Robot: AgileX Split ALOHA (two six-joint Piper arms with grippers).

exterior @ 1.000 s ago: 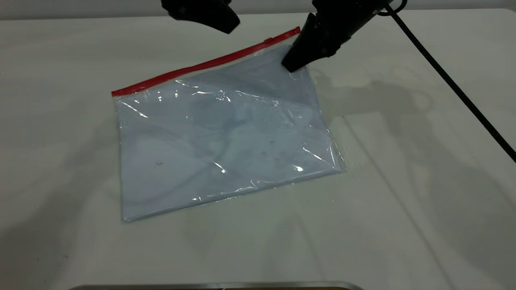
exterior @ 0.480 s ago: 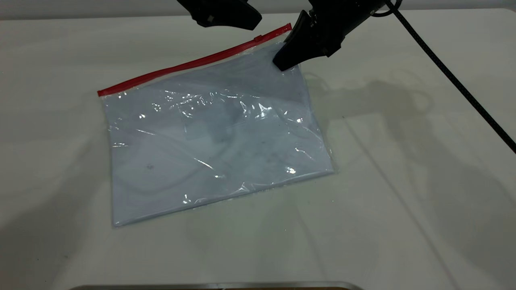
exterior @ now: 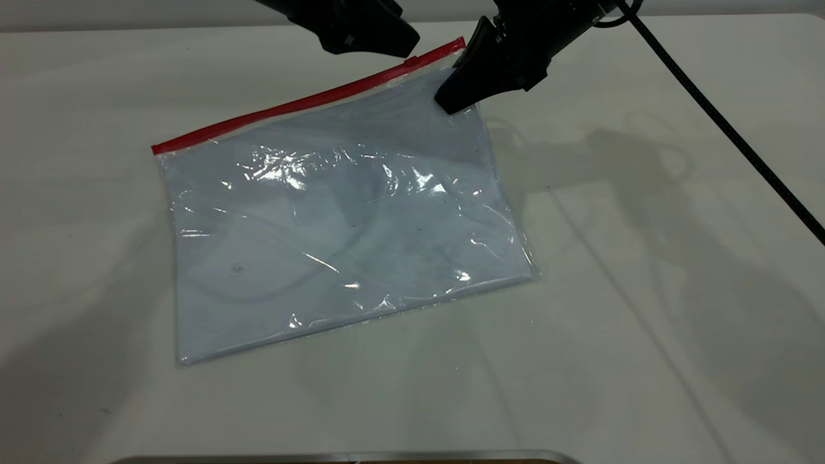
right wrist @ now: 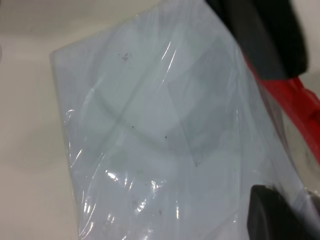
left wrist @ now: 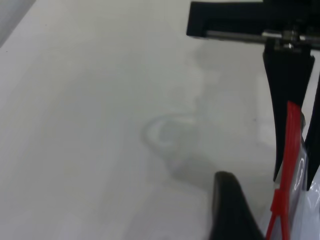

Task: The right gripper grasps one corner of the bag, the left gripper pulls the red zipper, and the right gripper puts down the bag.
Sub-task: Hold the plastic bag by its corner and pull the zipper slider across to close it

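Clear bag (exterior: 341, 232) flat on white table (exterior: 644, 322) toward the exterior view's left, far right end raised slightly; white sheets and faint label patch (exterior: 335, 190) visible through plastic. Red zipper (exterior: 303, 103) along far long edge, small slider tab (exterior: 411, 61) near its right end. Left gripper (exterior: 361, 29) poised just above and beside slider tab, jaw opening not discernible, nothing apparently held. Right gripper (exterior: 451, 100) clamped on corner of the bag (exterior: 454, 55) at zipper's right end, jaws pinching plastic either side of red strip in left wrist view. Step in hand, by judgement: seating left gripper on slider. To do well: descend squarely over tab, close on tab alone rather than on strip or film, then draw along zipper line toward its far left end, parallel to the edge; keep right grip firm so the strip remains taut and the bag does not slide
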